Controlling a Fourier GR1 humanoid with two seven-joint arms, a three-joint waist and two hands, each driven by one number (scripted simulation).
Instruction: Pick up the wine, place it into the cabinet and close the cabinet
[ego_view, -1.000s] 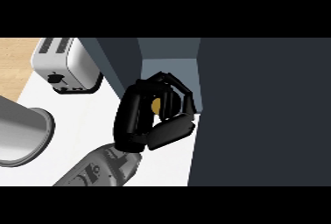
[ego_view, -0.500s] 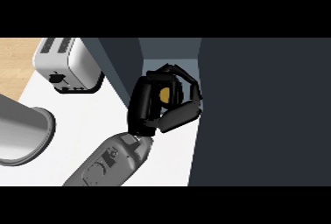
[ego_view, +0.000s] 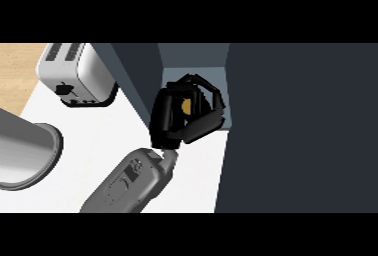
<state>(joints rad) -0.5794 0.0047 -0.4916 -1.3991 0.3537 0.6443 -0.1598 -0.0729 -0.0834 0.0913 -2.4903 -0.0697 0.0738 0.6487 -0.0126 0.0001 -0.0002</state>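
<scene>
Only one arm shows, a grey forearm (ego_view: 129, 182) rising from the lower left, which I take for my left. Its black left hand (ego_view: 168, 114) is curled round the wine (ego_view: 186, 106), of which only a small yellow patch shows between the fingers and thumb. The hand sits in the narrow opening of the dark cabinet (ego_view: 299, 125), with the paler cabinet interior (ego_view: 193, 59) just beyond the fingers. A dark slanted panel (ego_view: 136, 75), perhaps the cabinet door, borders the opening on the left. My right hand is out of sight.
A silver toaster (ego_view: 74, 75) stands on the white counter (ego_view: 96, 130) at the upper left, beside a wooden strip (ego_view: 18, 70). A large grey round vessel (ego_view: 22, 152) fills the left edge.
The hand with the wine has moved up the view and a little right, deeper into the cabinet opening. The forearm has stretched out after it.
</scene>
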